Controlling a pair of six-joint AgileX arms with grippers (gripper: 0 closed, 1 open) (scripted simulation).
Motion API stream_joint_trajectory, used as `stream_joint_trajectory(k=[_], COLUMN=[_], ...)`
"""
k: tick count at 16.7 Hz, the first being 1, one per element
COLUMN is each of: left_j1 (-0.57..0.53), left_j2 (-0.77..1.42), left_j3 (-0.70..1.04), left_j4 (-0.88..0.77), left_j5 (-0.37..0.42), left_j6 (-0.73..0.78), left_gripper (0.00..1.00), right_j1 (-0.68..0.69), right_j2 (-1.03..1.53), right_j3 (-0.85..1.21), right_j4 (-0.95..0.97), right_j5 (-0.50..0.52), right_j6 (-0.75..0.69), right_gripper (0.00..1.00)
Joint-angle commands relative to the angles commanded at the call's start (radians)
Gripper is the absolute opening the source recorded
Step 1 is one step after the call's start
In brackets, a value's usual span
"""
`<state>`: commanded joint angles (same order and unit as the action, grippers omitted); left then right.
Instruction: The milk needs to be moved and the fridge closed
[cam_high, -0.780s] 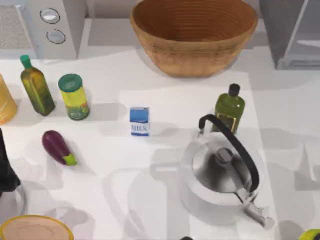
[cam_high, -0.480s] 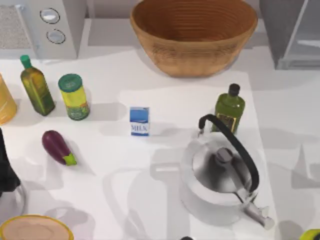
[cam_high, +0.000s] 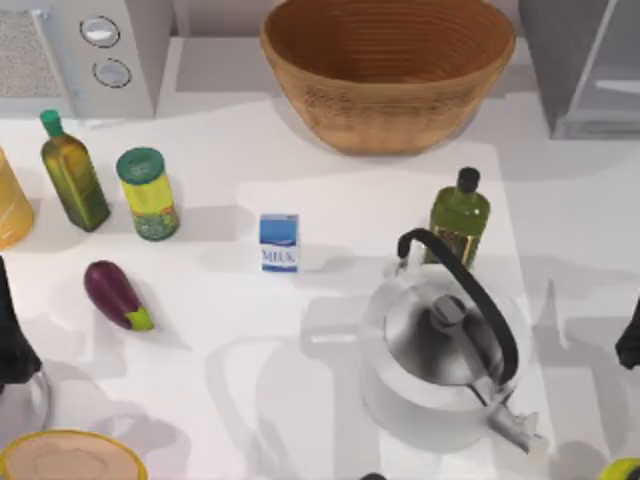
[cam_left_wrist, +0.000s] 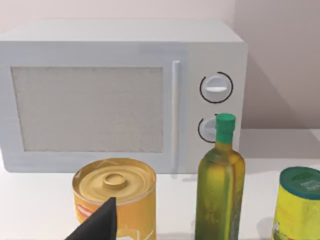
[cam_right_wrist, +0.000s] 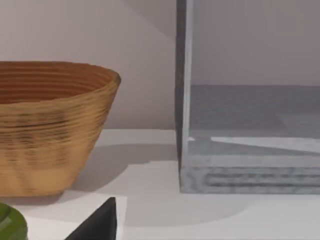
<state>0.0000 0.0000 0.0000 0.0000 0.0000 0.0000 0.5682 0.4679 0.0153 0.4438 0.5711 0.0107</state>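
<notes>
The large grey fridge (cam_high: 585, 65) stands open at the table's far right, beside the woven wicker basket (cam_high: 388, 70). A steel kettle (cam_high: 445, 350) and dark-capped green bottle (cam_high: 459, 215) sit right of the small blue-and-white milk carton (cam_high: 279, 241), mid-table. The right gripper (cam_high: 630, 345) is at the right edge; its opening I cannot tell.

Fridge (cam_high: 585, 65) and yellow can (cam_high: 10, 215) cut by the top view's edges.

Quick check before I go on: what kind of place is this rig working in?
Most likely a kitchen counter: a microwave and a fridge at the back, a kettle and a milk carton on the white top.
</notes>
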Motion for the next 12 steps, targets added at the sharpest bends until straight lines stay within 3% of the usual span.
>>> stream_joint_trajectory(k=[6, 12], left_j1=[0.000, 0.000], left_j2=[0.000, 0.000], left_j3=[0.000, 0.000], left_j4=[0.000, 0.000], left_j5=[0.000, 0.000], left_j6=[0.000, 0.000], left_gripper=[1.00, 1.00], right_j1=[0.308, 0.356], right_j2=[0.252, 0.300], right_j3=[0.010, 0.009], right_j4=[0.240, 0.286], right_j5=[0.310, 0.357], right_j6=[0.006, 0.007], right_gripper=[1.00, 1.00])
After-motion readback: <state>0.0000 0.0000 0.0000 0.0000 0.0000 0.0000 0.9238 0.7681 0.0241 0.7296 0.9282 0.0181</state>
